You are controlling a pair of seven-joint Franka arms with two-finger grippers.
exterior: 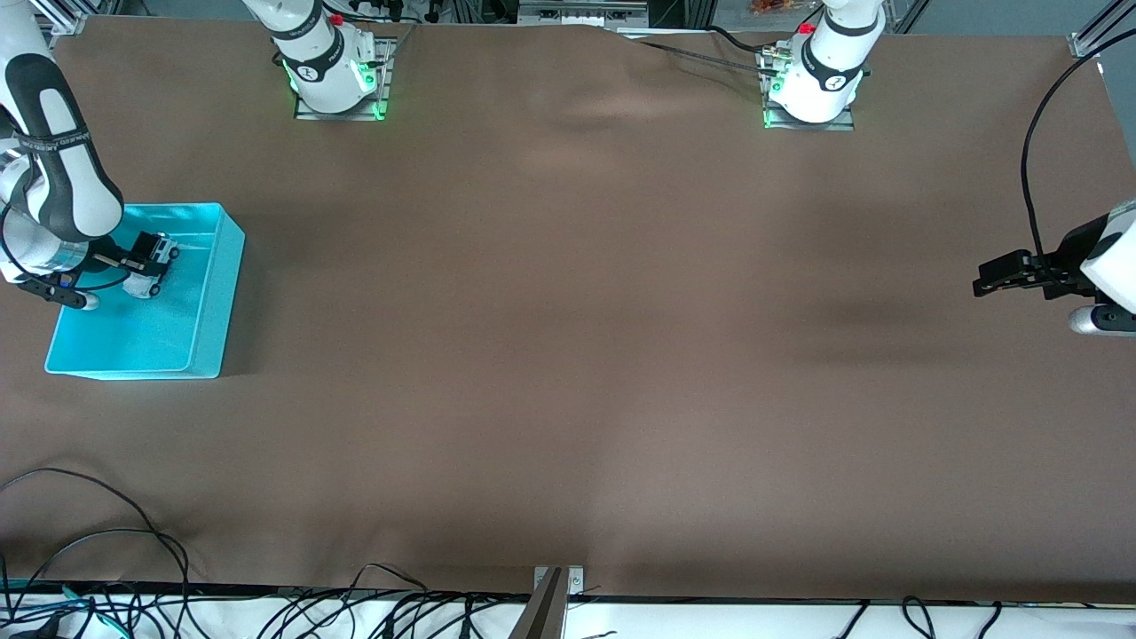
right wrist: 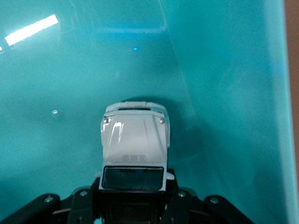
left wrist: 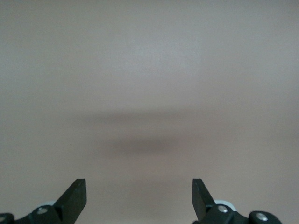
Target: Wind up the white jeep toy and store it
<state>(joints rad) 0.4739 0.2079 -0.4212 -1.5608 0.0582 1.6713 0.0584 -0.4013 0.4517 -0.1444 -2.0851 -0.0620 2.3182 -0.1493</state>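
Right claw [exterior: 146, 253] is gripping the white jeep toy [right wrist: 134, 140] low inside the turquoise bin [exterior: 209, 302]; release it gently. Left claw [left wrist: 139, 198], spread and empty, is waiting over the desk [exterior: 568, 355].

Only the left gripper [left wrist: 139, 198] and the table [left wrist: 149, 70] are seen in the left wrist view. Two dark fingers [left wrist: 74, 198] are shown well apart, with a wide gap kept between them, and nothing is held in that gap. Each finger is cut to a slanted tip. Parts of the gripper body, with small round screw heads, are seen at the base of each finger. The gripper is held above the table, whose plain brown cover fills the picture. A soft dark shadow [left wrist: 145, 144] is cast on the cover under the gripper, with a fainter band beside it.
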